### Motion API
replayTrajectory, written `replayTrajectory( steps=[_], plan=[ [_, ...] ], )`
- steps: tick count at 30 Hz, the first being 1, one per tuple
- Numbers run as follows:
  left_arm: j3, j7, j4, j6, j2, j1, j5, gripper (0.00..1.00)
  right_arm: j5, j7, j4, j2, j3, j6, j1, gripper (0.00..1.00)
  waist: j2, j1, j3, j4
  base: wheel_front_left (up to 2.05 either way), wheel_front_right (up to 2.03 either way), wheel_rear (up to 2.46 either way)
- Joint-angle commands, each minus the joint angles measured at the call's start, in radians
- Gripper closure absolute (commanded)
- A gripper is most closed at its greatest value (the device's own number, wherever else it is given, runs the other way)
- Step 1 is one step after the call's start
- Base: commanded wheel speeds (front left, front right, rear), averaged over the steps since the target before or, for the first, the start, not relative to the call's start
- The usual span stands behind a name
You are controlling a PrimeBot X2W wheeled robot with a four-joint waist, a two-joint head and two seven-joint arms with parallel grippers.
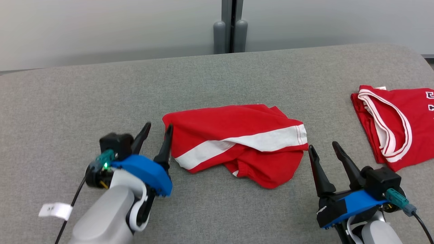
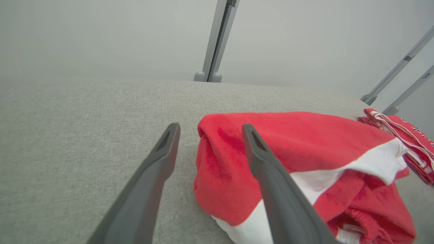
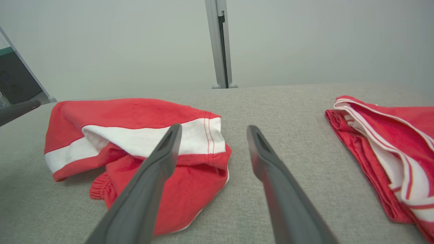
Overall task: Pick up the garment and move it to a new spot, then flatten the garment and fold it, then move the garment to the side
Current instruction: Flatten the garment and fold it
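On the head camera, my left gripper (image 1: 158,130) stands spread wide and empty, just left of the red garment (image 1: 237,142). My right gripper (image 1: 322,150), equally wide and empty, sits at its right edge. My right wrist camera adds a red jersey (image 3: 352,149) lying apart, further right.

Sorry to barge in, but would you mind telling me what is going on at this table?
A two-armed robot is working on a red garment with a white stripe, which lies rumpled in the middle of the grey table. Both pincers are open and hold nothing: the left pincer is at the garment's left edge and the right pincer is by its right edge. A second red garment with white trim lies off to the right.
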Motion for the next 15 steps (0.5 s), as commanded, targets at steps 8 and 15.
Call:
replayTrajectory(
  steps=[8,15],
  plan=[
    [-0.006,0.09,-0.121,0.027,0.035,0.171,-0.08,0.0,0.0,0.004,-0.023,0.003,-0.003,0.0,0.015,0.0,0.0,0.0,0.01,-0.02,0.0,0.0,0.0],
    [0.011,0.136,-0.127,0.005,-0.004,0.16,-0.147,0.0,0.003,0.0,-0.021,0.006,0.004,0.0,-0.001,0.0,0.0,0.0,0.028,-0.046,0.0,0.0,0.0]
  ],
)
